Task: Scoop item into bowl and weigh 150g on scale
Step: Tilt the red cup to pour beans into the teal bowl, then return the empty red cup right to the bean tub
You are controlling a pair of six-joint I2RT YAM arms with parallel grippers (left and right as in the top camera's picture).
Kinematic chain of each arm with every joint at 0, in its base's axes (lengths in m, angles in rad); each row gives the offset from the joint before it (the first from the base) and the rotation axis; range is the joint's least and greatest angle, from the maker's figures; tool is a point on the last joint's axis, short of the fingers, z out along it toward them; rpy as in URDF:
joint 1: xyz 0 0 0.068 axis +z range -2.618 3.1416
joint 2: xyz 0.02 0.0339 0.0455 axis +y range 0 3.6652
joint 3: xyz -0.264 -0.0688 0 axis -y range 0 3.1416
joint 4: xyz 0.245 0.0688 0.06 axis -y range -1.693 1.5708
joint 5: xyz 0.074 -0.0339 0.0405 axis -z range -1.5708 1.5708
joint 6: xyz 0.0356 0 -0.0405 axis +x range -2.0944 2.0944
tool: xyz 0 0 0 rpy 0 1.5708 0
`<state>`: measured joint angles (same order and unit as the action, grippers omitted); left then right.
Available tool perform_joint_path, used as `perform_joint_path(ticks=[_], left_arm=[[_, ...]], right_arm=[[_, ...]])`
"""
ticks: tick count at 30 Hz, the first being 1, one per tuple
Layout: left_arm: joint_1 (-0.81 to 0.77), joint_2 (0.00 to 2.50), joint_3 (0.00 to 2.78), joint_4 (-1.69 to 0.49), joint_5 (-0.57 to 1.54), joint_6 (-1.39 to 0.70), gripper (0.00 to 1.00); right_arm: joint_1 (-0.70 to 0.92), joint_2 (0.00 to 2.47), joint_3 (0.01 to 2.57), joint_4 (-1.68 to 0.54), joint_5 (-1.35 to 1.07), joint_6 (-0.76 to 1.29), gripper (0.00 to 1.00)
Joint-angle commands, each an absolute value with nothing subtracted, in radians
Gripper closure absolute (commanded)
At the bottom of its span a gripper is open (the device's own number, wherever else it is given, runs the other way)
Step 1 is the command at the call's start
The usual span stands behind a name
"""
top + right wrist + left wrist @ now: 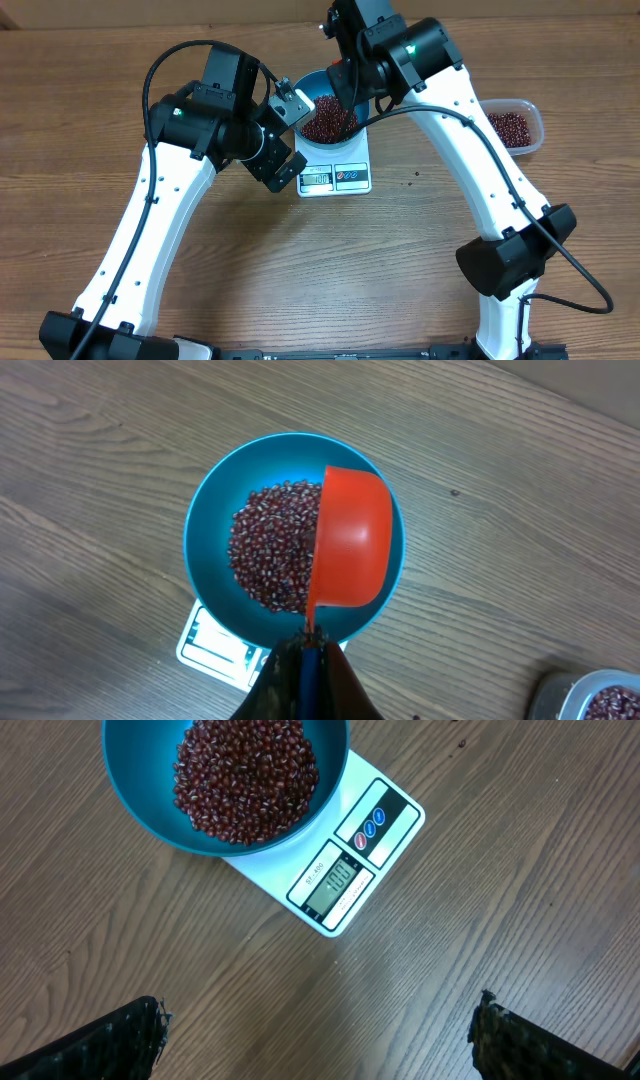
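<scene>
While left pincer (320, 1042) hangs released above the counter (500, 900) | scale (370, 840) just beyond, display digits readable | bowl (130, 790) seated on scale, beans (245, 775) heaped inside | right pincer (305, 665) clenched on red scoop (350, 550) handle, scoop tipped sideways over bowl | clear tub (600, 700) holding more beans, well apart at right

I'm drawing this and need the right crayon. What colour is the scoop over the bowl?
The scoop is orange-red, clearest in the right wrist view.
</scene>
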<state>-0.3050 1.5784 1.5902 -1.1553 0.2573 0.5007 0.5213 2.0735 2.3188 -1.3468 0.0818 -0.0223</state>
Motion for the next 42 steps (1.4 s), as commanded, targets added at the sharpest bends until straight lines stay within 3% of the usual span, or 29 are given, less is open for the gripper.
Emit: perform_joint_path(ticks=[1, 30, 42], left_arm=[[-0.302, 1.584, 1.585, -1.155, 0.258, 0.516, 0.00], [-0.302, 1.584, 1.584, -1.155, 0.258, 0.516, 0.00], [-0.302, 1.584, 1.584, -1.155, 0.258, 0.516, 0.00]], right_arm=[[0.519, 2.076, 2.351, -1.339, 0.089, -0.014, 0.96], [0.525, 2.072, 2.352, -1.342, 0.065, -0.004, 0.96], [0.292, 1.939, 2.352, -1.408, -0.103, -0.046, 0.96]])
